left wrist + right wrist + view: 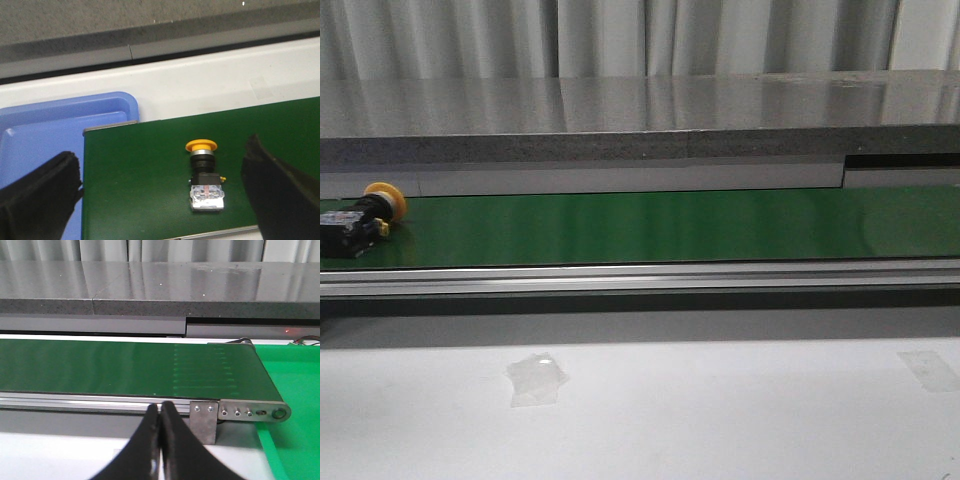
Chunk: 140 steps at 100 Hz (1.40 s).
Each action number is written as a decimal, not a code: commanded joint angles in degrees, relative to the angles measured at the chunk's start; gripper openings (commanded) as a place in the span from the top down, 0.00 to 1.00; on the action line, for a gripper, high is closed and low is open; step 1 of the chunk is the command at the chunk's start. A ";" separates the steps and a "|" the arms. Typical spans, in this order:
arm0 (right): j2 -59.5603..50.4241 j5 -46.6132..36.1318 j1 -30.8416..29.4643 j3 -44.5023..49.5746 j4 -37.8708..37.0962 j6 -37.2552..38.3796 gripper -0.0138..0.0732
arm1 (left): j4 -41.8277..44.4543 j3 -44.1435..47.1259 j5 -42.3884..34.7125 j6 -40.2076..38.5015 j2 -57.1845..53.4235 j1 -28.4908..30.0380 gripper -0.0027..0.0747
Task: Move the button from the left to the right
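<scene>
The button (365,217) lies on its side at the far left end of the green conveyor belt (650,225), its yellow-orange cap toward the back. In the left wrist view the button (204,175) shows its yellow cap, black body and clear contact block. My left gripper (162,192) hangs above it, open wide, with one black finger (37,200) over the belt's end and the other finger (285,192) beyond the button; nothing is between them but the belt and button below. My right gripper (160,412) is shut and empty, in front of the belt's right end.
A blue tray (45,135) sits beside the belt's left end. A bright green mat (295,405) lies past the belt's right end, by the metal roller bracket (240,413). A grey ledge (640,115) runs behind the belt. Tape patches (535,378) mark the white table.
</scene>
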 commanded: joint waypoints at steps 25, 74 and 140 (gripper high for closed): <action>-1.11 -4.80 -0.07 -0.89 -0.46 -0.35 0.92 | -1.27 15.45 -17.71 0.12 -19.42 -0.47 0.15; -1.11 -4.80 -0.07 -0.89 -0.46 -0.35 0.92 | -3.41 30.98 -25.93 0.12 -37.08 -0.47 0.15; -1.11 -4.80 -0.07 -0.89 -0.46 -0.35 0.92 | -3.41 30.98 -26.31 0.12 -37.42 -0.47 0.92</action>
